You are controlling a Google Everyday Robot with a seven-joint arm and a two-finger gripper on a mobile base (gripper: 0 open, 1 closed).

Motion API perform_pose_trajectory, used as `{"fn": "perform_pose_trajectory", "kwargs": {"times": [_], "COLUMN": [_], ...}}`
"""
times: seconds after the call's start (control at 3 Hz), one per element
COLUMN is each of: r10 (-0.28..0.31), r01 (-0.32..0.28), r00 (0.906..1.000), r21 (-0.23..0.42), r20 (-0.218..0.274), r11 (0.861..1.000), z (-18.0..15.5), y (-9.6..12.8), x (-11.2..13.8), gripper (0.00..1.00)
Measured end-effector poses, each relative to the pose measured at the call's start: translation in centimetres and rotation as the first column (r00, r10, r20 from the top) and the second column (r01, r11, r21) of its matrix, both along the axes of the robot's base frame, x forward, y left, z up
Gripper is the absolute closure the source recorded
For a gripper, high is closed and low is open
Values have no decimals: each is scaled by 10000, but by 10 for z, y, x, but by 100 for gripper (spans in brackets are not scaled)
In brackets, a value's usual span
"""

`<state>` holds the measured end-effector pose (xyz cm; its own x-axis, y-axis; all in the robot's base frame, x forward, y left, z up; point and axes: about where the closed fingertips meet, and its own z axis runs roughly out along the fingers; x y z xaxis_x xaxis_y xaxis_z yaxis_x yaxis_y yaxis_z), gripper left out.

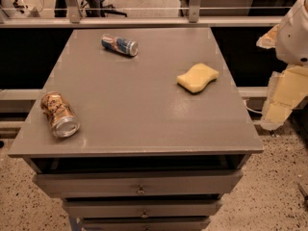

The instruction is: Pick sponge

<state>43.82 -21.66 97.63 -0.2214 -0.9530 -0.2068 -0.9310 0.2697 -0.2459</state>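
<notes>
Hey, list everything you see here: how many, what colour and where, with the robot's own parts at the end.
sponge: one, pale yellow, lying flat on the table top, right side of the view.
blue can: one, blue with a silver end, on its side at the far part of the top.
orange can: one, orange-brown, on its side near the top's left edge.
table: one, grey, centre of the view.
drawers: three in view, grey, below the top.
arm: one, white, upper right.
gripper: one, yellowish, beyond the table's right edge, apart from the sponge.
</notes>
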Motion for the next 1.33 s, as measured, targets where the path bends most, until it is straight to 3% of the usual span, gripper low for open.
{"fn": "perform_pose_trajectory", "kwargs": {"times": [0.33, 0.67, 1.0, 1.33], "r10": [0, 726, 2137, 3823], "r01": [0, -725, -2096, -3676], "r00": [10000, 9963, 9716, 9153], "r21": [0, -28, -502, -1244], "r20": [2, 450, 1017, 1271], "r11": [10000, 9974, 9765, 9216], "z": [0, 2, -5, -22], "y": [0, 2, 11, 27], "x": [0, 27, 78, 128], "gripper": [0, 0, 0, 0]}}
